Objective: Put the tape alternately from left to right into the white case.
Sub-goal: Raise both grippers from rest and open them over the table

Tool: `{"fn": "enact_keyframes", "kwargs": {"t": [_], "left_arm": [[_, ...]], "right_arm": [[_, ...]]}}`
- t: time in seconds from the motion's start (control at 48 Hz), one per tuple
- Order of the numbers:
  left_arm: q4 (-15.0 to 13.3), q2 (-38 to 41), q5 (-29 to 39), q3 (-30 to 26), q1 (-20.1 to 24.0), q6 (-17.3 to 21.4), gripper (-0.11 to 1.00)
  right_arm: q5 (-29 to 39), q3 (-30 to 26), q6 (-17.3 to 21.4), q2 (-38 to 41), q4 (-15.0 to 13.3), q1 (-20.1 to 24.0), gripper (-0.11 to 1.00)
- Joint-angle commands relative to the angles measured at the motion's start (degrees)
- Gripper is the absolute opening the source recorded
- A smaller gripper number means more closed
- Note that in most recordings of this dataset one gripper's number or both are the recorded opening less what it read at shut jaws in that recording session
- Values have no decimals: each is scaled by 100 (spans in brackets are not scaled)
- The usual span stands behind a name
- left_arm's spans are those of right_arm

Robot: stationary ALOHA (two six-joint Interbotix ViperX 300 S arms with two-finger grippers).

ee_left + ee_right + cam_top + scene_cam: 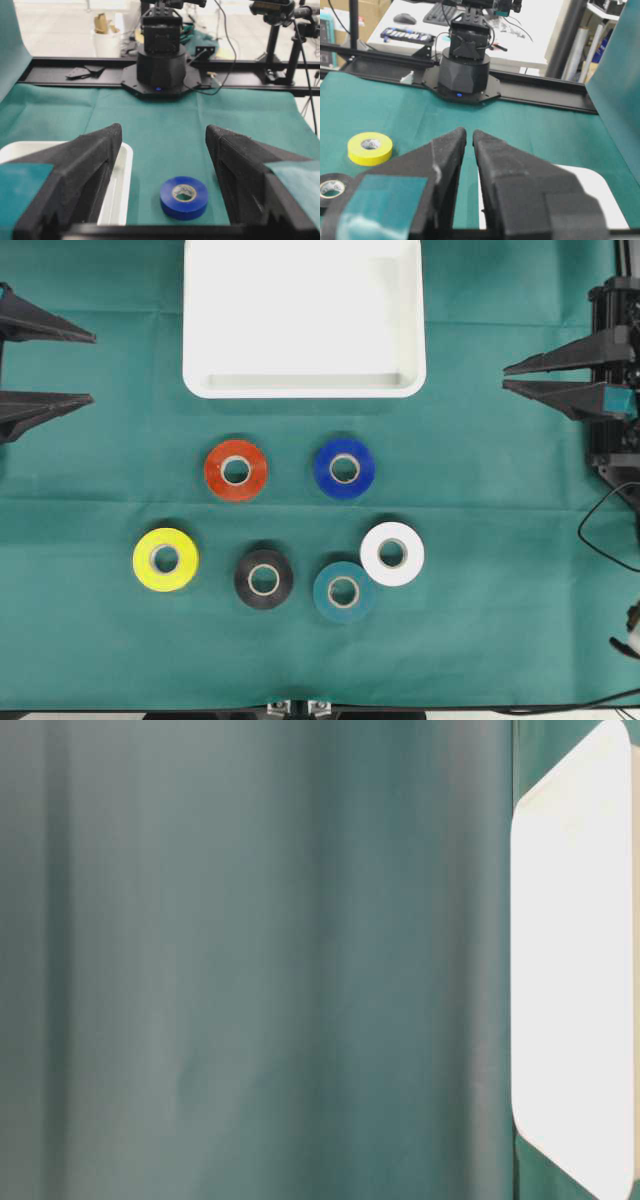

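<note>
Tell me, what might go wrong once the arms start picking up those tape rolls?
The teal roll and white roll touch, and the black roll lies close by, so jaws reaching for one could knock its neighbour. The rolls could also roll off if tipped on edge. And the white case sits behind them, so a roll carried low might catch its raised rim.

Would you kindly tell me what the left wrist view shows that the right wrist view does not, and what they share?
Only the left wrist view shows the blue tape roll, lying between the open left gripper fingers. Only the right wrist view shows the yellow tape roll, the black tape roll at its edge, and the nearly shut right gripper. Both show the green cloth, the white case and the opposite arm's base.
</note>
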Motion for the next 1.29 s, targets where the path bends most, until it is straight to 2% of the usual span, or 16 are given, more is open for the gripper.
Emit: {"fn": "enact_keyframes", "kwargs": {"t": [0.0, 0.042, 0.125, 0.188, 0.333, 0.708, 0.812, 0.896, 1.0, 1.021, 1.229, 1.271], "left_arm": [[-158, 53, -35, -105, -123, -97, 24], [-158, 62, -44, -105, -176, -114, 22], [-158, 53, -44, -114, -290, -149, 6], [-158, 53, -35, -114, -360, -158, -3], [-158, 26, -35, -88, -404, -167, -10], [-158, 62, 44, 26, -404, -158, -9], [-158, 62, 211, 44, -404, -158, 0], [-158, 70, 290, 44, -404, -158, 15], [-158, 62, 299, 44, -404, -158, 40], [-158, 62, 299, 44, -396, -149, 42], [-158, 70, 369, 62, -404, -149, 40], [-158, 70, 396, 62, -404, -149, 41]], "right_arm": [[-62, -44, 70, 26, 0, 53, 24], [-62, -18, 62, 26, 0, 53, 22], [-62, 9, 62, 0, 0, 62, 6], [-62, 9, 62, -35, 0, 53, -1], [-35, 18, 62, -149, 0, 35, -2], [-35, 18, 70, -9, 0, -44, -2], [-53, 9, 79, 53, 0, -62, -2], [-53, 26, 79, 79, 0, -114, -2], [-35, 44, 79, 88, 9, -202, 13], [-35, 53, 79, 88, 9, -220, 18], [-35, 62, 79, 211, 0, -290, 77], [-35, 62, 79, 255, 0, -281, 82]]}}
